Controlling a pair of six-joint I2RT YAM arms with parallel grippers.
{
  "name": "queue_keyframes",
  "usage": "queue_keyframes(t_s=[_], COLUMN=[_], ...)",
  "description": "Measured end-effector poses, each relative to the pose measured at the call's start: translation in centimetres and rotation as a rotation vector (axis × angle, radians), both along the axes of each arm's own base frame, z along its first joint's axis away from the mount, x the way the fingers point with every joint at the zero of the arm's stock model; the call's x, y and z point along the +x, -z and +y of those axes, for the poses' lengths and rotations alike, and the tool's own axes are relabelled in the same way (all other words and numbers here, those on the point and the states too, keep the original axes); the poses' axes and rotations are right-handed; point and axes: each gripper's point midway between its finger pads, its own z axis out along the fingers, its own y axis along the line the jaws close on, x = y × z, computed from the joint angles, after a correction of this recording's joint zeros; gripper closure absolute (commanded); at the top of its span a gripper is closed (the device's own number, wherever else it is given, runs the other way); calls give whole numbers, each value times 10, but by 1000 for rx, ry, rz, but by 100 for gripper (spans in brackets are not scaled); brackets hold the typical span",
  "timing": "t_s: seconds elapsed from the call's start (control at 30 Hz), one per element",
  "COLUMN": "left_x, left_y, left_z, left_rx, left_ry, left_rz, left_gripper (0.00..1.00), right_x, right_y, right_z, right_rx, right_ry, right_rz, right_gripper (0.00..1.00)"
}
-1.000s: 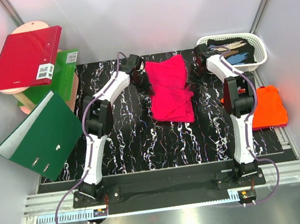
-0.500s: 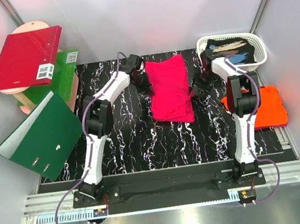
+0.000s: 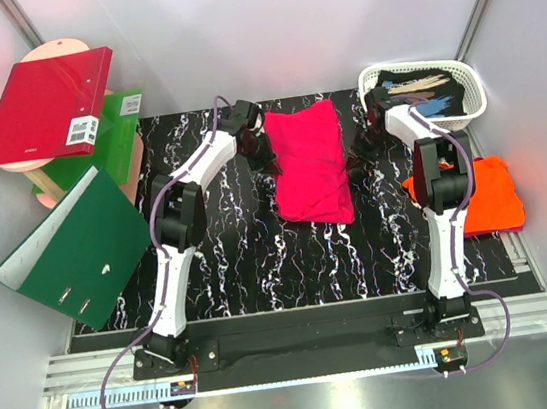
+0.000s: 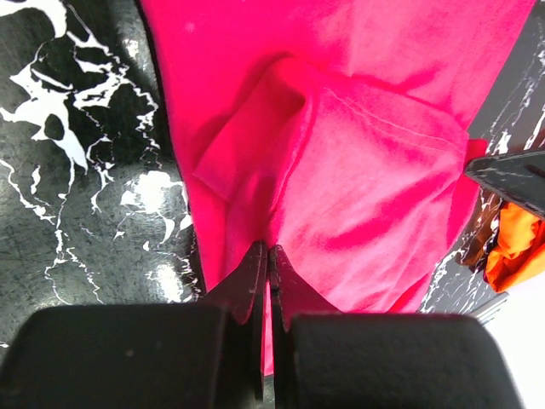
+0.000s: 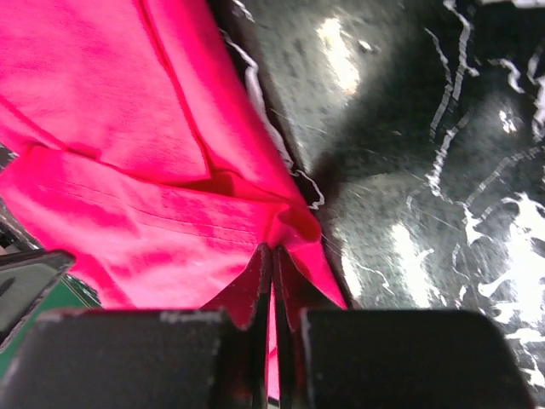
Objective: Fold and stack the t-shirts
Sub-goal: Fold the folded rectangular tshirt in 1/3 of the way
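The magenta-pink t-shirt [image 3: 310, 164] lies partly folded on the black marbled mat. My left gripper [image 3: 270, 161] is at its left edge, shut on a pinch of the pink cloth [image 4: 341, 170]. At the shirt's right edge my right gripper [image 3: 349, 160] is shut on a fold of the same cloth [image 5: 128, 153]. The orange t-shirt [image 3: 484, 196] lies at the right, partly behind the right arm; a bit of the orange t-shirt [image 4: 515, 243] shows in the left wrist view.
A white basket [image 3: 473, 98] with dark items stands at the back right. At the left lean a red binder [image 3: 44, 106], a green binder [image 3: 76, 251] and a green box [image 3: 108, 135]. White walls close in both sides.
The right gripper moved a little and has closed on the pink shirt's right edge. The shirt's right side looks slightly smoother. The left arm has not moved.
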Motion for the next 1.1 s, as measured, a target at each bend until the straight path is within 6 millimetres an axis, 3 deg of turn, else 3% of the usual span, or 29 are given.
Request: queue_keyframes(t_s=[0.23,0.53,0.9,0.93,0.97,1.0,1.03,1.07,1.1], left_x=[-2,6,22,26,29,33,36,40,44], left_y=[9,-5,-23,-27,-31,-34,-36,-37,-39], left_z=[8,19,21,20,19,18,17,16,14], left_rx=[27,76,78,71,64,55,46,35,19], left_ry=[-10,-43,-82,-87,-91,-96,-99,-100,-115], left_rz=[12,-48,-118,-128,-139,-147,-152,-157,-156], left_gripper=[100,100,100,92,78,48,27,1,1], right_x=[17,36,64,68,71,73,76,77,79], right_y=[-15,-69,-66,-62,-58,-53,-48,-42,-35], right_z=[2,3,5,5,5,4,3,2,1], right_rx=[12,19,19,17,14,10,4,0,-7], right_ry=[-13,-28,-25,-22,-18,-14,-7,3,12], right_rz=[-112,-318,-378,-376,-372,-367,-361,-349,-339], right_gripper=[100,100,100,100,97,83,71,51,42])
